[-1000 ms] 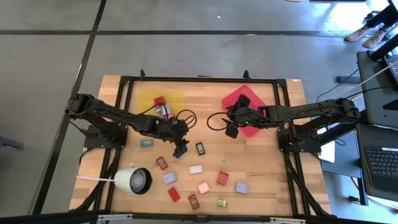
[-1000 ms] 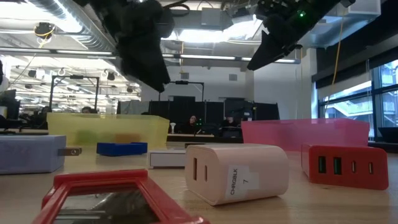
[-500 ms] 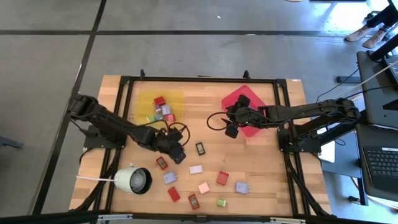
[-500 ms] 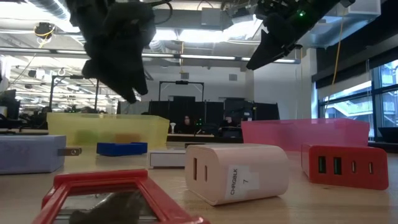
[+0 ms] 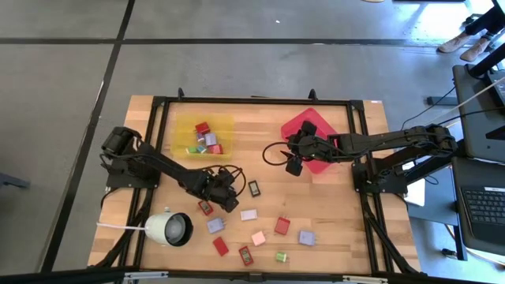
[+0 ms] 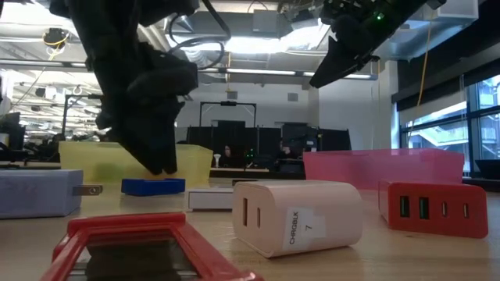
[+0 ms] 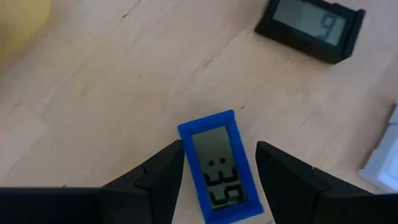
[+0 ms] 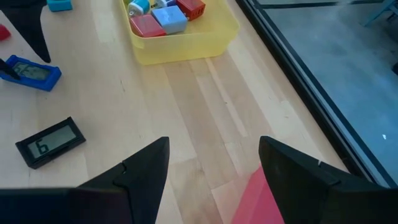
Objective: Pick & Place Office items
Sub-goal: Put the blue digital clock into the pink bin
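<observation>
The left gripper (image 5: 224,196) hides the blue clock (image 7: 219,166) from overhead.

A white round lamp-like object (image 5: 170,228) with a dark opening is lying near the front left corner of the wooden table (image 5: 331,213). A yellow tray (image 5: 183,127) is sitting at the back left and a red tray (image 5: 295,125) at the back right. A laptop (image 5: 483,213) is resting on a desk beyond the table's right side.

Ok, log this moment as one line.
left tool: open, straddling blue clock on table | right tool: open, waiting above red tray | yellow tray: holds items
</observation>
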`<act>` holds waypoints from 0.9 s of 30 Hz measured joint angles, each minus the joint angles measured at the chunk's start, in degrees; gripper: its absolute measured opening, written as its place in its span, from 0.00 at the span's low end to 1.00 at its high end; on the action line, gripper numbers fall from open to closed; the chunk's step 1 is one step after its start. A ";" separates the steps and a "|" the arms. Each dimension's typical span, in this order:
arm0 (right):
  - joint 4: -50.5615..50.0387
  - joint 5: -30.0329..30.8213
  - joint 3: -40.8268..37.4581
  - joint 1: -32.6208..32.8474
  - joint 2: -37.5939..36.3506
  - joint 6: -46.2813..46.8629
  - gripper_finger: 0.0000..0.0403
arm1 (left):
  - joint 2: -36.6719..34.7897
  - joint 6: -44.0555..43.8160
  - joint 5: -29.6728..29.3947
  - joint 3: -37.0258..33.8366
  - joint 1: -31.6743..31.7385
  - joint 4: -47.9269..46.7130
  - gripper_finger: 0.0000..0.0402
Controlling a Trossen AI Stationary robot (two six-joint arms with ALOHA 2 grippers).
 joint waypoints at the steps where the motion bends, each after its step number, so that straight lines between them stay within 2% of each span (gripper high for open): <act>1: 0.00 0.00 0.00 0.00 0.00 0.00 0.62 | 0.12 -0.18 -0.05 0.00 0.00 0.06 0.49; 4: 0.00 0.00 0.00 0.00 0.00 0.00 0.62 | 0.28 -0.92 -0.44 0.00 0.00 0.12 0.51; 15: 0.02 0.00 0.00 0.00 0.00 0.00 0.62 | 1.57 -0.65 -0.91 0.02 -0.22 1.36 0.69; 20: 0.01 0.02 0.00 0.01 0.00 0.00 0.62 | 4.93 -0.29 -1.27 0.17 -1.41 1.52 0.70; 27: 0.02 0.00 0.00 0.01 0.00 0.00 0.62 | 5.85 -0.76 -2.92 0.24 -2.14 1.54 0.69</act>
